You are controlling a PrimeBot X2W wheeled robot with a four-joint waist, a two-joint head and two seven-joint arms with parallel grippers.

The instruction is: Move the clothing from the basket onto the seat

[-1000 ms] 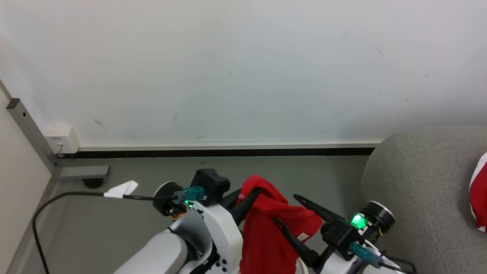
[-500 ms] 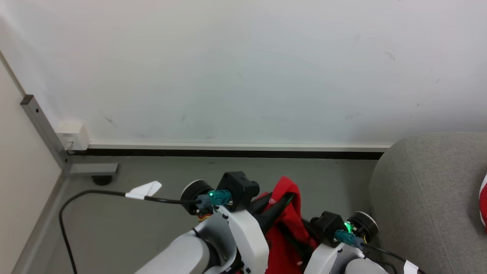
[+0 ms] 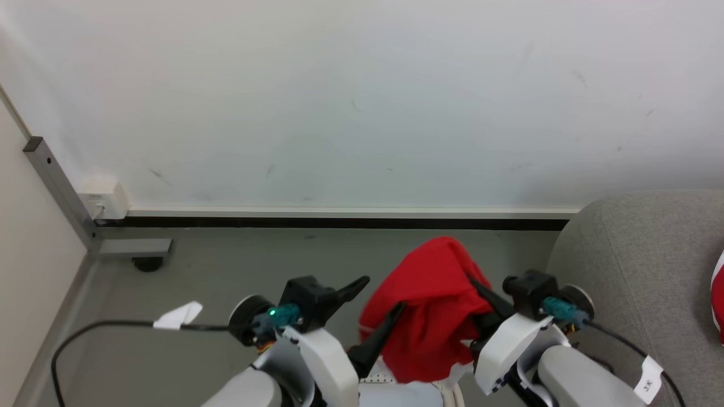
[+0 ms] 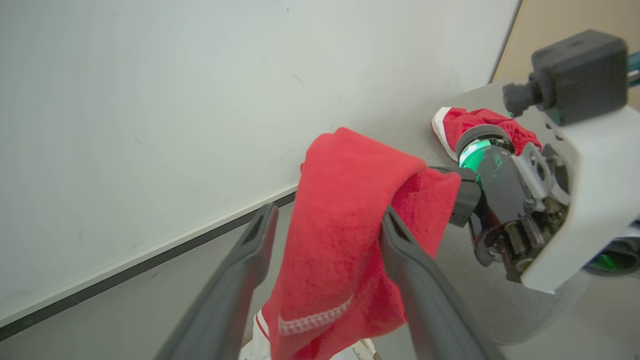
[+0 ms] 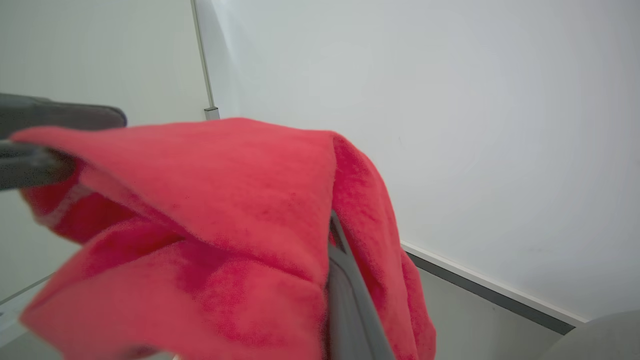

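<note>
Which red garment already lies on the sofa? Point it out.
The garment at the far right, lying on the grey sofa; the other garment hangs in mid-air.

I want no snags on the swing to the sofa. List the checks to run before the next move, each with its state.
1. Grip: right hand shut on the red garment: ok.
2. Release: left hand open: ok.
3. Snags: garment clear of the left fingers: not ok, fabric hangs between them.
4. Target: grey sofa in sight on the right: ok.
5. Landing spot: cannot tell; another red garment lies on the sofa.
</note>
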